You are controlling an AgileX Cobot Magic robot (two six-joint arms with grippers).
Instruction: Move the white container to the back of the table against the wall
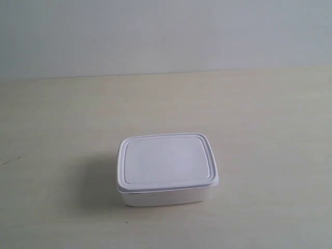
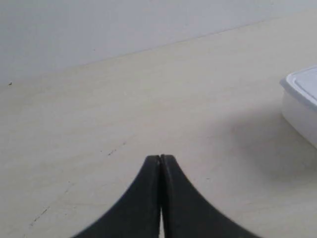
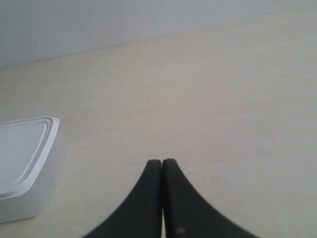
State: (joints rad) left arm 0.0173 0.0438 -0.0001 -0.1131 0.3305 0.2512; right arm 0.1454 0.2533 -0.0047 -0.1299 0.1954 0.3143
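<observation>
The white container [image 1: 166, 168] stands lidded near the front middle of the table [image 1: 259, 114], well short of the wall [image 1: 166, 31]. No arm shows in the exterior view. A corner of the white container [image 2: 303, 101] shows in the left wrist view, off to one side of my left gripper [image 2: 161, 157], which is shut with nothing in it. In the right wrist view the white container [image 3: 22, 158] lies to the side of my right gripper [image 3: 162, 161], shut on nothing as well. Neither gripper touches the box.
The pale wood-grain table [image 2: 124, 114] meets the plain wall [image 2: 99, 25] along a straight back edge. A few tiny dark specks [image 2: 113, 150] mark the tabletop. Bare surface lies between the container and the wall [image 3: 74, 25].
</observation>
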